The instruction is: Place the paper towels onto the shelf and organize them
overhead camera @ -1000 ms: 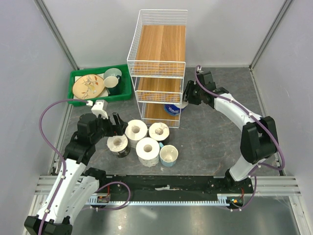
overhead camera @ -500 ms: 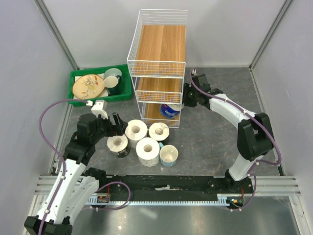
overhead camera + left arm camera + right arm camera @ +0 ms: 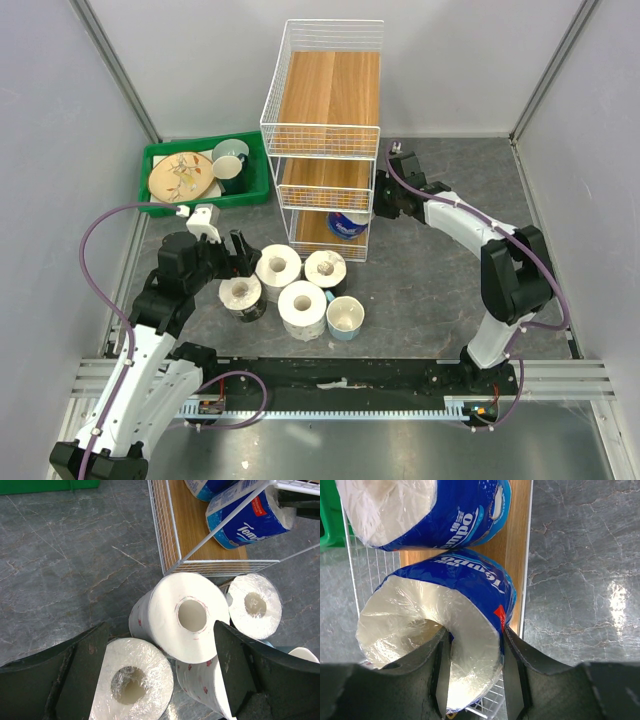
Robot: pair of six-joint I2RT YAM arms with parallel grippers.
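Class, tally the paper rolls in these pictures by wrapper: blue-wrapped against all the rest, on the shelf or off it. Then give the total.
Blue-wrapped rolls: 2
Other rolls: 4
Total: 6

White arms (image 3: 140, 372), black joints (image 3: 180, 262) (purple cables (image 3: 83, 243))
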